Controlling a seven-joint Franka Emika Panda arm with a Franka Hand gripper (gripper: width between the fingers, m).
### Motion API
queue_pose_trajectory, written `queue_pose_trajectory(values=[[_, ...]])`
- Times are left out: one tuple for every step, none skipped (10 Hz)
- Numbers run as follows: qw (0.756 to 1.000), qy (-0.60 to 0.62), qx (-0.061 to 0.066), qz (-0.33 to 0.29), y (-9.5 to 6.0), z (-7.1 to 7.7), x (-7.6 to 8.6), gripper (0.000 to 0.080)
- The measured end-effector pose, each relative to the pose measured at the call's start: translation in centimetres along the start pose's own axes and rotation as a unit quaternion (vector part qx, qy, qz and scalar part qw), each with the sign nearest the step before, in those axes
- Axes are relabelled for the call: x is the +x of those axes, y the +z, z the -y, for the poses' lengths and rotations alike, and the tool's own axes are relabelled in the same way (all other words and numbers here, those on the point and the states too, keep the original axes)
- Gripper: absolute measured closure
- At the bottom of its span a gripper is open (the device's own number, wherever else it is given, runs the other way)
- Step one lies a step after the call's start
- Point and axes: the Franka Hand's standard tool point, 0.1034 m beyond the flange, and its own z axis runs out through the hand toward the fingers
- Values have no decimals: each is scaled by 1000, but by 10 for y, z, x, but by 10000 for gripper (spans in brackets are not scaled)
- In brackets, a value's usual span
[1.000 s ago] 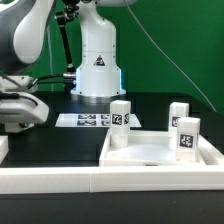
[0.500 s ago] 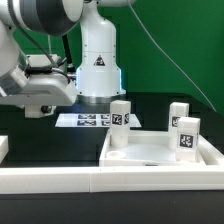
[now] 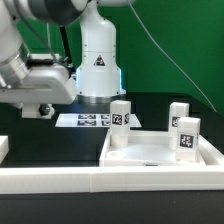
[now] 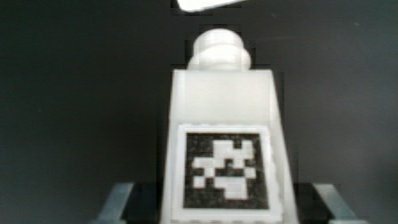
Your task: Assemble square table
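Note:
In the wrist view a white table leg (image 4: 222, 110) with a black-and-white tag and a rounded peg at its far end sits between my fingers (image 4: 128, 200). My gripper (image 4: 222, 205) is shut on it, over the black table. In the exterior view the gripper (image 3: 40, 107) hangs above the table at the left; the held leg is hard to make out there. The square tabletop (image 3: 150, 155) lies at the right with three tagged legs standing on it: one (image 3: 120, 115) at the left, one (image 3: 178, 114) at the back and one (image 3: 187, 136) at the right.
The marker board (image 3: 85, 120) lies flat in front of the robot base (image 3: 98, 60). A long white rail (image 3: 90, 185) runs along the front. A small white block (image 3: 3, 147) sits at the exterior view's left edge. A white scrap (image 4: 210, 5) shows beyond the held leg.
The arm has lifted and swung toward the exterior view's right, from low at the left edge to higher above the table. The tabletop and its three legs have not moved.

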Motion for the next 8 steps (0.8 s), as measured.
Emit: queue_pose_trajectory(values=[[1000, 6, -3, -25, -10, 11, 3, 509], [998, -1, -10, -68, -21, 23, 8, 509], [996, -5, -12, -91, -24, 28, 10, 509], [991, -5, -17, -130, -24, 25, 15, 509], [988, -5, -19, -154, -24, 23, 15, 509], [980, -6, -26, -197, -27, 22, 20, 509], [973, -3, -29, -228, -27, 24, 20, 509], [967, -5, -29, -254, -33, 36, 21, 509]])
